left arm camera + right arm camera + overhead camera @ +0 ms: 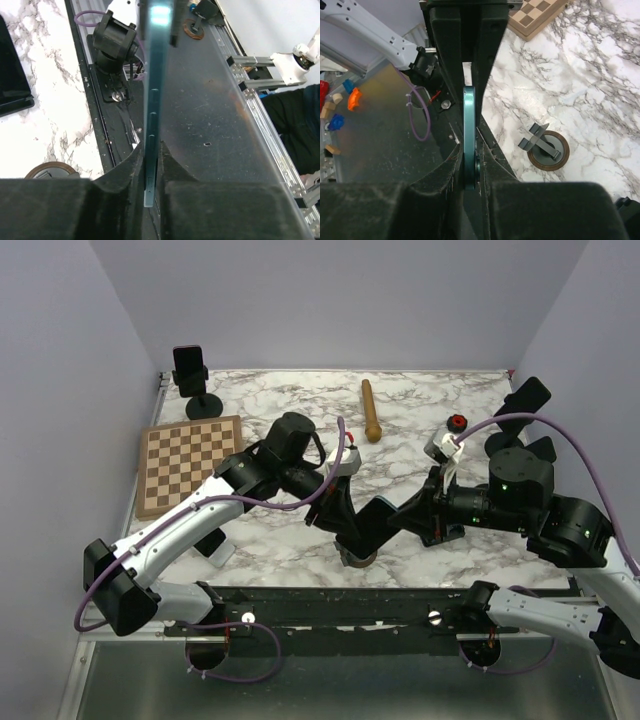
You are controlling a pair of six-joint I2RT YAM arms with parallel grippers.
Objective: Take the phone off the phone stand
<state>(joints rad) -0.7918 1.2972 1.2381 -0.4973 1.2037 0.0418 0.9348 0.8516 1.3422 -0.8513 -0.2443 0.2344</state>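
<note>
Phone (469,125) sits clear of the phone stand (547,149), up in the air and bridged between both arms; the empty stand rests on the marble surface (600,75), below and off to one side, well apart from the phone. The long axis runs straight from one wrist to the other, and both wrist views see it edge-on. The right end effector (470,162) is pinched tight on one end; the left end effector (151,167) flanks the opposite end, pads looking pressed to both faces. Neither arm is nearer, since each has an end. From above, both forearms fold in toward the middle, wrists nose to nose over the stand; one grip probably has to let go before the phone can travel.
</note>
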